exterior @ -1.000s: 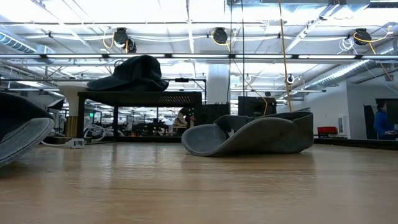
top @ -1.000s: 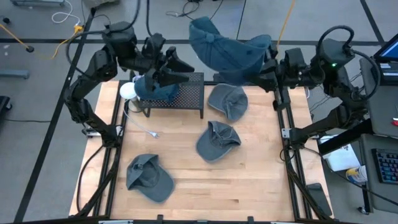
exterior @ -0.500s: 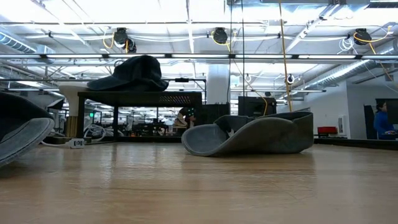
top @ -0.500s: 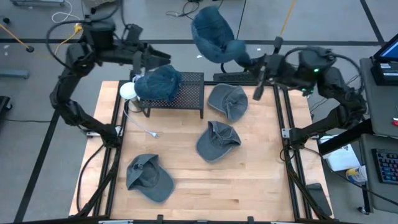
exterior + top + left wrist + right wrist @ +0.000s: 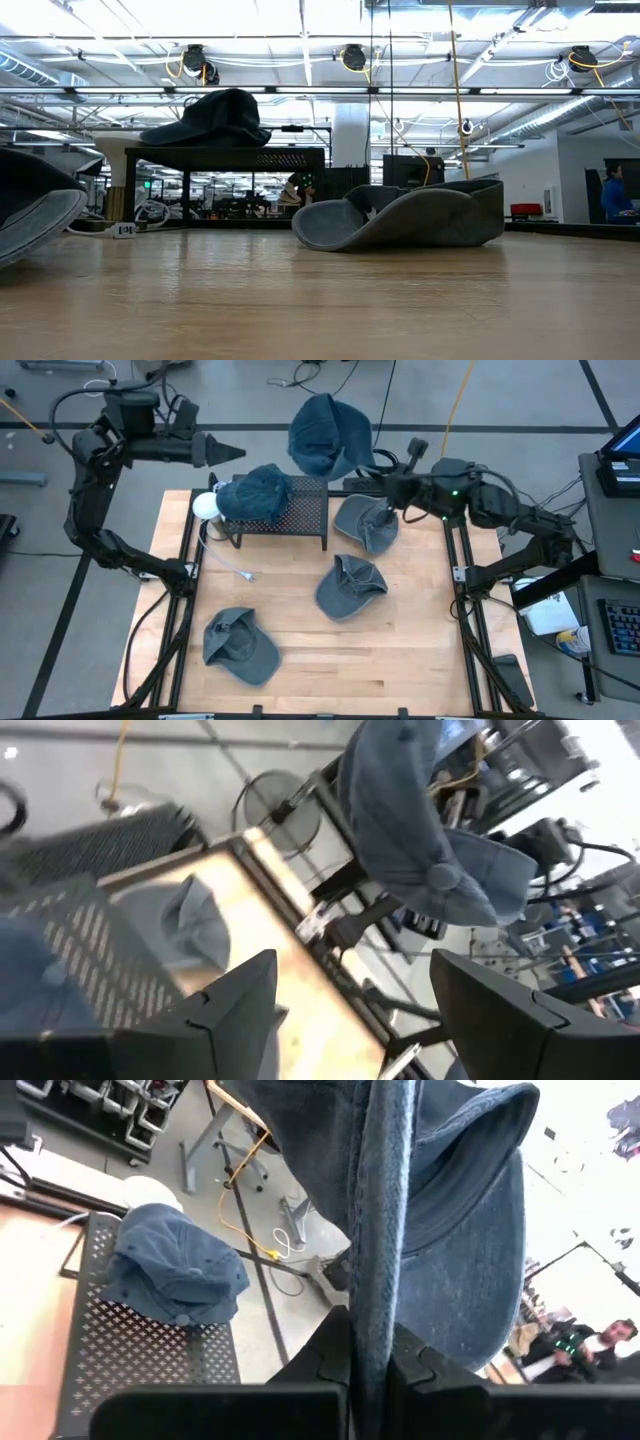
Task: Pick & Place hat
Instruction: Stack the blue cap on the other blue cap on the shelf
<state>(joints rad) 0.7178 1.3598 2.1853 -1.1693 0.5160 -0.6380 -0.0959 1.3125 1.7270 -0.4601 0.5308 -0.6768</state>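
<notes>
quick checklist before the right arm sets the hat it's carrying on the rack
1. Grip on the carried hat: ok. The right gripper is shut on its fabric, and the hat hangs clear of the table.
2. Free space on the black mesh rack: ok. The hat on the rack covers its left part; the right part is bare.
3. Carried hat over the rack: not ok. It hangs behind the rack's far edge, not above the mesh.
4. Left gripper out of the way: cannot tell. It is open and empty, off the rack's far left corner, close to the hat there.
5. Three loose hats on the table away from the rack: ok.
</notes>
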